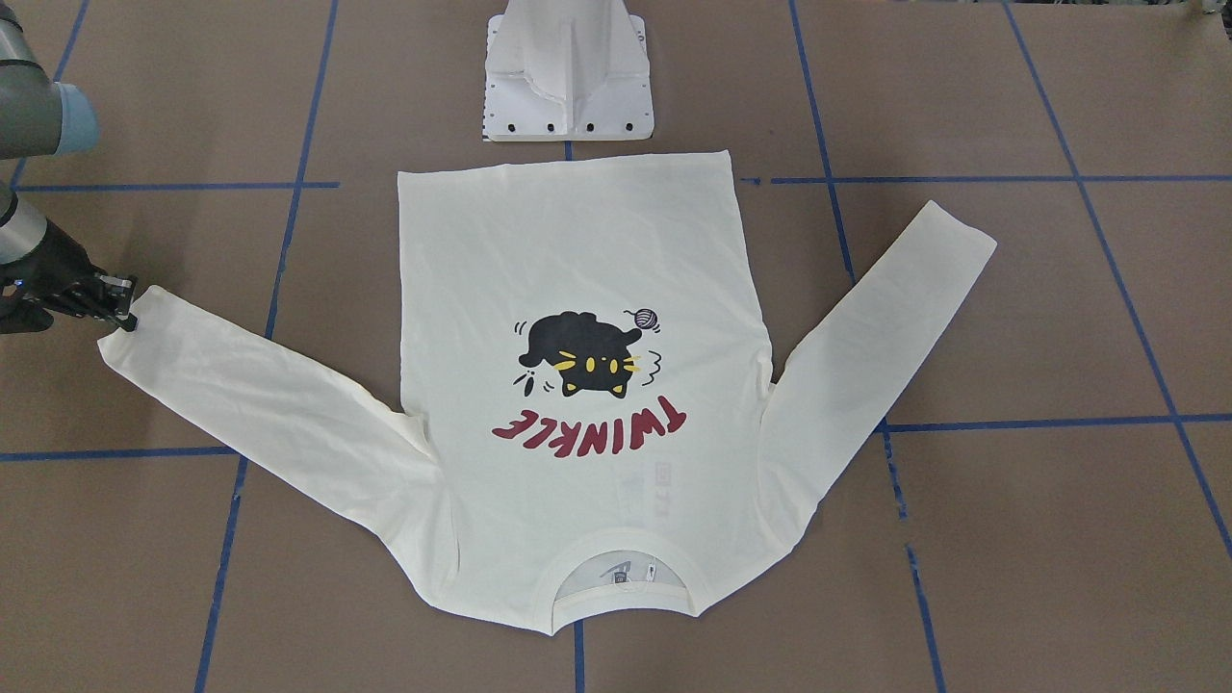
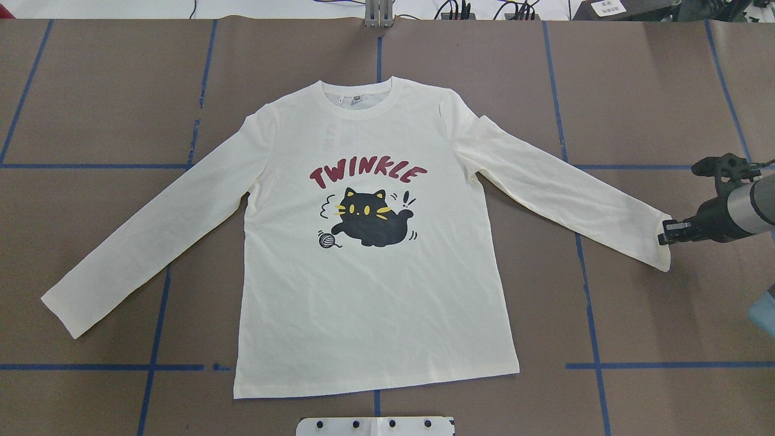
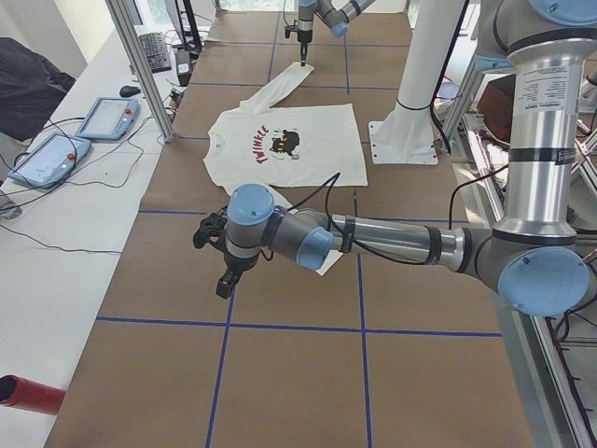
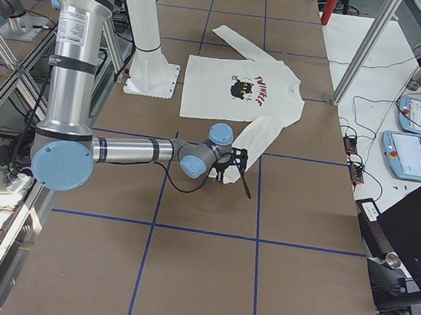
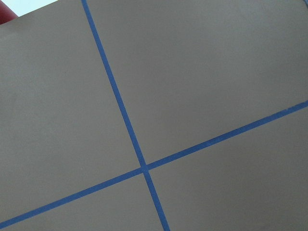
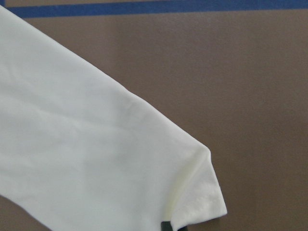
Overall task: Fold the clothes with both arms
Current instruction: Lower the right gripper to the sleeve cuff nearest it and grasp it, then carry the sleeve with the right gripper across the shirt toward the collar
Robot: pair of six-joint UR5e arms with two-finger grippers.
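Right up against the right wrist camera lies a sleeve cuff point(image 6: 202, 202), cream cloth puckered at its corner, with one black fingertip point(image 6: 166, 226) poking in at the bottom edge. That is the right gripper point(image 2: 668, 233), at the far right of the overhead view, touching the very end of the sleeve. Its jaws look narrow, and cloth sits between them.

The long-sleeved T-shirt point(image 2: 375, 290) lies flat in the middle of the table point(image 2: 91, 91), print up, with the cat and red TWINKLE showing and both sleeves angled out and down.

The left gripper point(image 3: 224, 285) shows only in the side view, low centre. It hangs over bare brown table crossed by blue tape lines point(image 5: 120, 106), apart from the other cuff point(image 2: 60, 312). How its jaws stand cannot be told.

By the look of it, folding is at its very opening, with the first sleeve grab on. The right gripper already has its pinch on this cuff. The left arm has yet to reach its own cuff.
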